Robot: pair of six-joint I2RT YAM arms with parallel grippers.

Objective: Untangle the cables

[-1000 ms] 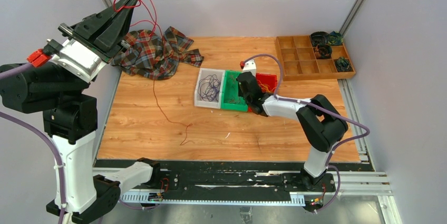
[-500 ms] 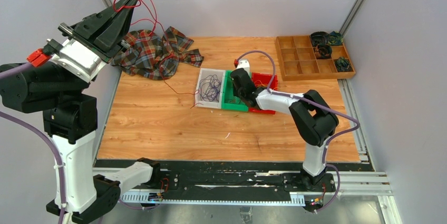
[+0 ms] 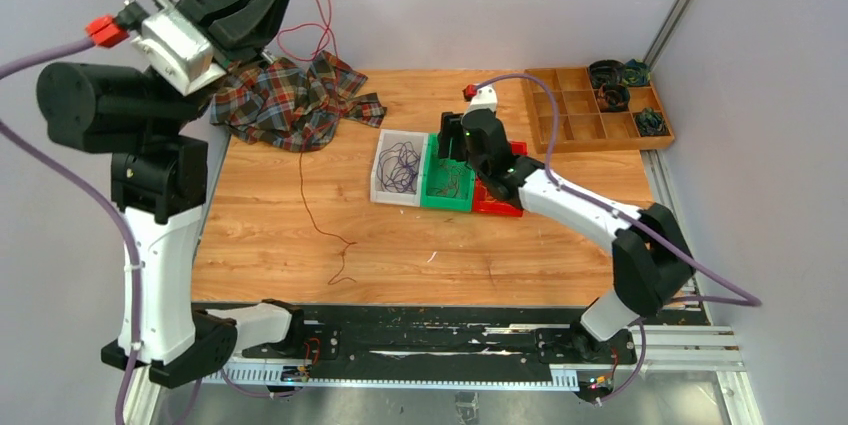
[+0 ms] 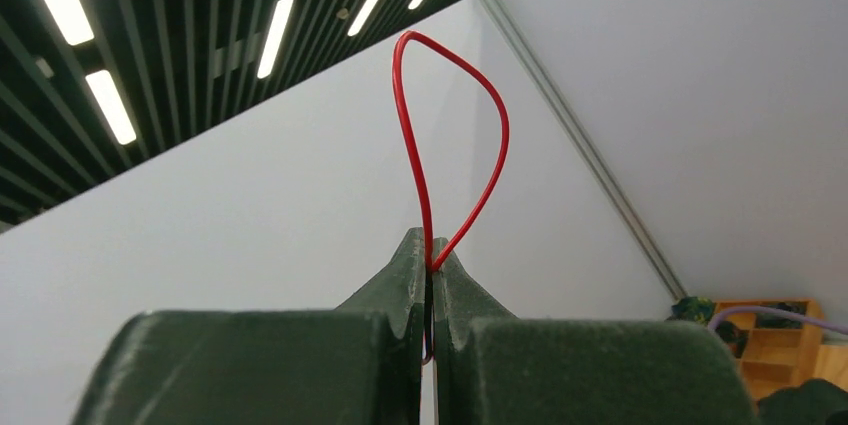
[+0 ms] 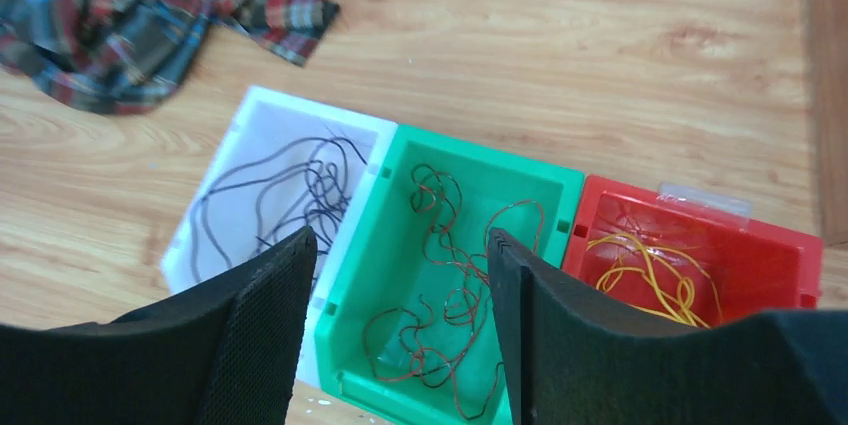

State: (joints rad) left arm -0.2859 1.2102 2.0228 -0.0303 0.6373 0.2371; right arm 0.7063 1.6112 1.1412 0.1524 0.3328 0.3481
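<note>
The wooden table (image 3: pixel 560 235) bears a plaid cloth (image 3: pixel 290 105), three adjoining bins (image 3: pixel 443 203), a divided tray (image 3: pixel 600 146) and a trailing cable (image 3: pixel 330 235).

The left arm (image 3: pixel 150 245) stood tall on its base at the near left, its wrist (image 3: pixel 175 35) lifted high and tilted up and back. The left gripper (image 4: pixel 430 250) pointed upward, its jaws pressed together, pinching a loop of red cable (image 4: pixel 506 130) at the tips. The right arm (image 3: pixel 585 210) stretched forward and to the left, low and nearly straight from its elbow. The right gripper (image 5: pixel 400 245) faced downward, its fingers (image 5: pixel 265 325) spread well apart with nothing between them.
</note>
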